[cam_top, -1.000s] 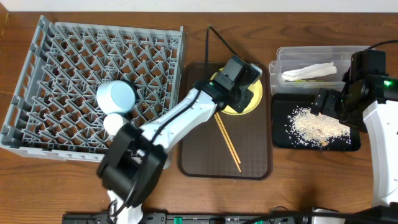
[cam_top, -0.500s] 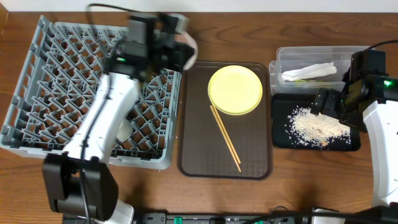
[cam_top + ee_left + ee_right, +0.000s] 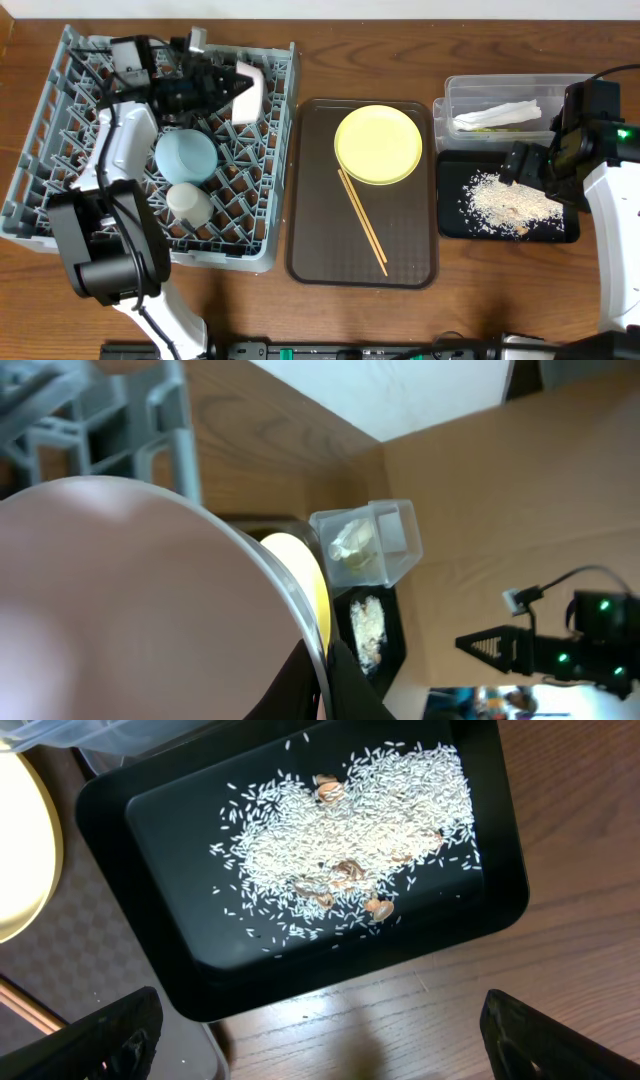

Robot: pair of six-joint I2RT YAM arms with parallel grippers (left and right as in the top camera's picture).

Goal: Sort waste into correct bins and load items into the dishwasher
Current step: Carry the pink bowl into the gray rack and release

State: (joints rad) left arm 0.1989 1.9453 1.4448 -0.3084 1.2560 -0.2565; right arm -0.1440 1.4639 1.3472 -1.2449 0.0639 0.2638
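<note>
Presently, left gripper [image 3: 222, 84]: reaching across the far edge of the grey dish rack [image 3: 250, 205], fingers pinched on the rim of the white bowl [image 3: 249, 92], which is tilted on edge at the fingertips, above the rack's pegs near its far right corner; whether the bowl touches the rack cannot be told. In the left wrist view the bowl's pale curve fills the lower left of the frame, its rim between two dark fingers [image 3: 322, 685]. Light blue bowl [image 3: 185, 156]: seated in the rack, below and nearer than the left fingers. Small cream cup [image 3: 188, 202]: in the rack, just beyond the blue bowl on the side away from the fingers. Right gripper [image 3: 527, 166]: hanging over the shallow black tray [image 3: 452, 226], fingers [image 3: 112, 1038] spread wide apart, holding nothing. Beige food scraps [image 3: 510, 203]: a loose heap in the black tray, directly beneath and ahead of the right fingers. Clear plastic tub [image 3: 460, 95]: just beside the black tray, on the far side of the right fingers, holding the crumpled white napkin [image 3: 500, 112] with a greenish-yellow wrapper [image 3: 488, 124] edge under it. Yellow plate [image 3: 378, 145]: on the brown serving tray [image 3: 320, 250], between the two grippers and apart from both. Wooden chopsticks [image 3: 362, 222]: lying together on the same tray, one end touching the plate's near edge.
</note>
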